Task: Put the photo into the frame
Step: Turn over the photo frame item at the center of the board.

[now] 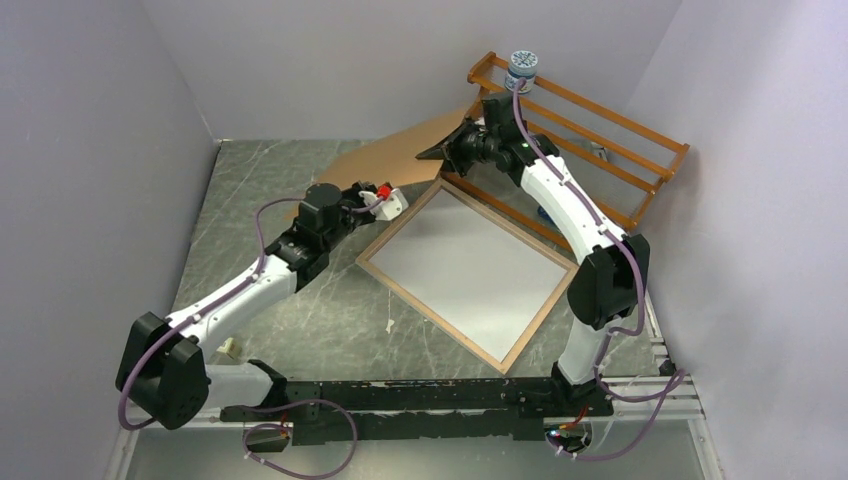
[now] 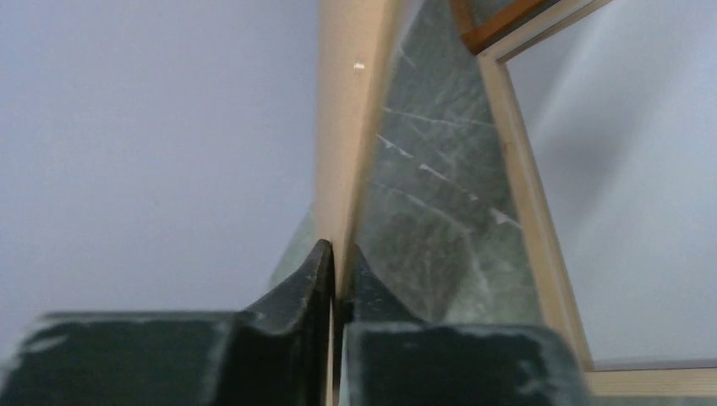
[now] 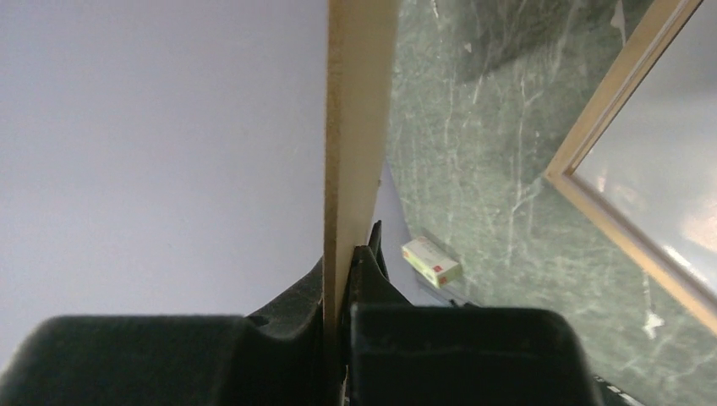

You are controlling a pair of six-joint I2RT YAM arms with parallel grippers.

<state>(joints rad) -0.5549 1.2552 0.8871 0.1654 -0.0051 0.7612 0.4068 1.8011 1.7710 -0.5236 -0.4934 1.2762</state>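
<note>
The frame lies flat on the table, light wood back rim up; its rim also shows in the left wrist view and the right wrist view. Its inside is plain white; I cannot tell whether that is the photo's white back or the pane. No printed side of the photo shows. A brown hardboard backing panel hangs tilted behind the frame's far corner. My left gripper is shut on its near edge. My right gripper is shut on its right edge.
An orange wooden rack leans at the back right, touching the frame's far side, with a small round tub on its top corner. A small white-green box lies on the table. Walls stand close on the left, back and right.
</note>
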